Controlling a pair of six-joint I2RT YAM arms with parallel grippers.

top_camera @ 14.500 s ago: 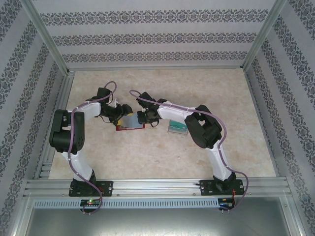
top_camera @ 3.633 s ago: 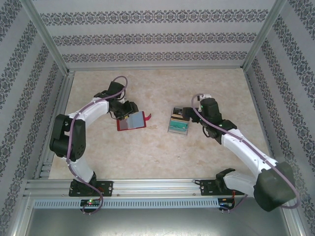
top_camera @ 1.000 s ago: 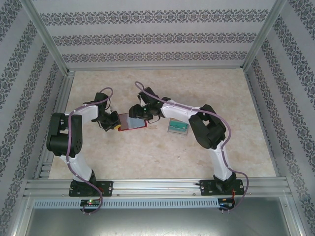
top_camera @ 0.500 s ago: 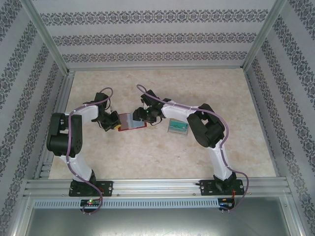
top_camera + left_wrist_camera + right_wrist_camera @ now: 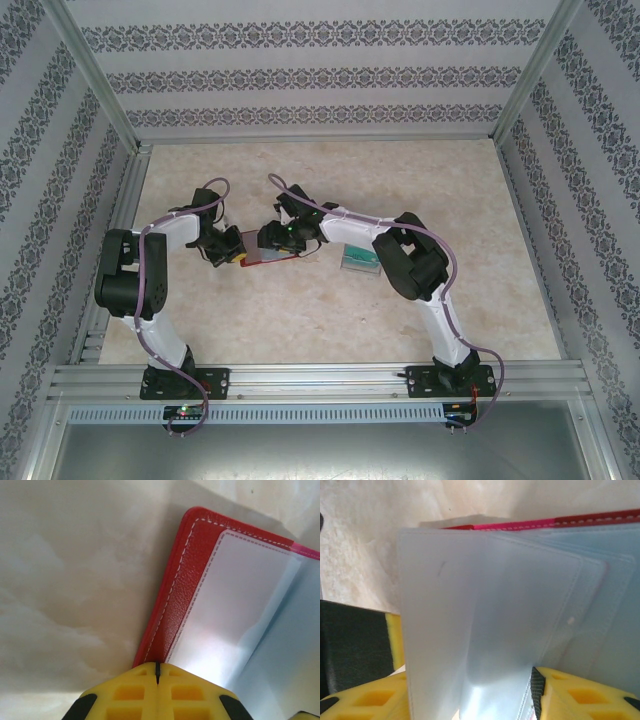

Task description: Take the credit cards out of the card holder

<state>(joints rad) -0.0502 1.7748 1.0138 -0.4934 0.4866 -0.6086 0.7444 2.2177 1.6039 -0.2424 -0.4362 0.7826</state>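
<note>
Tabletop [image 5: 300, 320] marbled beige, card holder [image 5: 258, 250], floral-striped walls [image 5: 320, 60], aluminium frame [image 5: 320, 375]

Card holder [image 5: 262, 258] — small, red, folded open, flat on the pale marbled table [image 5: 300, 320] near its middle. Grained red cover [image 5: 172, 585] with white stitching round a rounded corner. Inside, grey see-through pockets [image 5: 485, 615]: several leaves, fanned and lifted off the cover, one standing nearly upright. Cannot tell whether any leaf has a card in it. Credit cards [image 5: 357, 263] — in a clear open box on the table, to the right of the holder and apart from it, teal-green one on top; number beneath not clear.
</note>
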